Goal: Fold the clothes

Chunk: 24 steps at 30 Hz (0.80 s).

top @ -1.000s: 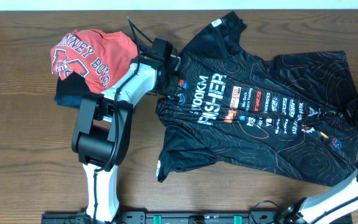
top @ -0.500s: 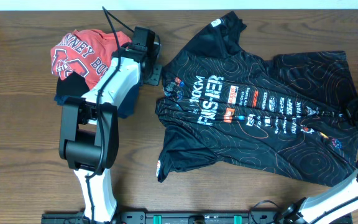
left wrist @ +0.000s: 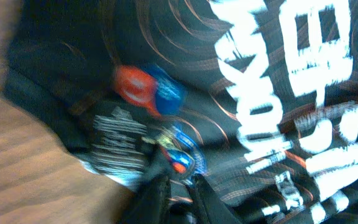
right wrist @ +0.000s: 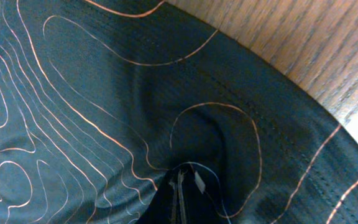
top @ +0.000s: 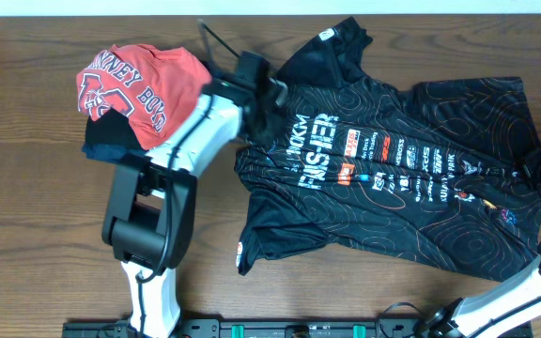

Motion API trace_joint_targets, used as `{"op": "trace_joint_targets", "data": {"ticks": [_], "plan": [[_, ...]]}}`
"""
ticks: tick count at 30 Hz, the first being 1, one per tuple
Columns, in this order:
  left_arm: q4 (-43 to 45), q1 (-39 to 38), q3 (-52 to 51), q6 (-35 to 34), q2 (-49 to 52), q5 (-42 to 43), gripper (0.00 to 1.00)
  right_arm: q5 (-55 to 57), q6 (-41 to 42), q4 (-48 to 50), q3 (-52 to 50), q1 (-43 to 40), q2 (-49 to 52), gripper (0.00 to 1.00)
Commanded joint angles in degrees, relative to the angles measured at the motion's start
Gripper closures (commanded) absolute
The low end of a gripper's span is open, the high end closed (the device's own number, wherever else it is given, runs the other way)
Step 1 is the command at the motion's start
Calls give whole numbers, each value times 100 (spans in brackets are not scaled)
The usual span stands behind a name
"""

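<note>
The left gripper (top: 263, 94) has swung back from the red T-shirt (top: 139, 80) to the rumpled near-centre edge of the jersey (top: 411, 188); blur hides whether it is clenched. The right gripper (right wrist: 180, 182) is clenched on jersey cloth near the right edge of the worktop (top: 26, 216). The jersey lies spread from centre to right. Catching only one layer risks a bunched, skewed fold.
</note>
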Motion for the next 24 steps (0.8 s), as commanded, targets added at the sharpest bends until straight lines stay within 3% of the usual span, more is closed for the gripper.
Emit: {"op": "trace_joint_targets", "data": {"ticks": [1, 8, 15, 20, 24], "plan": [[-68, 11, -286, 144, 2, -365, 89, 144, 44, -122, -127, 31, 286, 99], [-81, 472, -525, 214, 66, -859, 89, 142, 44, -127, -127, 31, 286, 98], [0, 1075, -216, 205, 39, -761, 89, -98, -48, 0, -127, 31, 286, 94], [-170, 1115, 15, 192, -269, -315, 69, -732, -640, 127, -13, -22, 219, 75], [-236, 951, 72, 195, -623, -203, 63, -973, -1003, 44, 229, -33, -118, 76]]}}
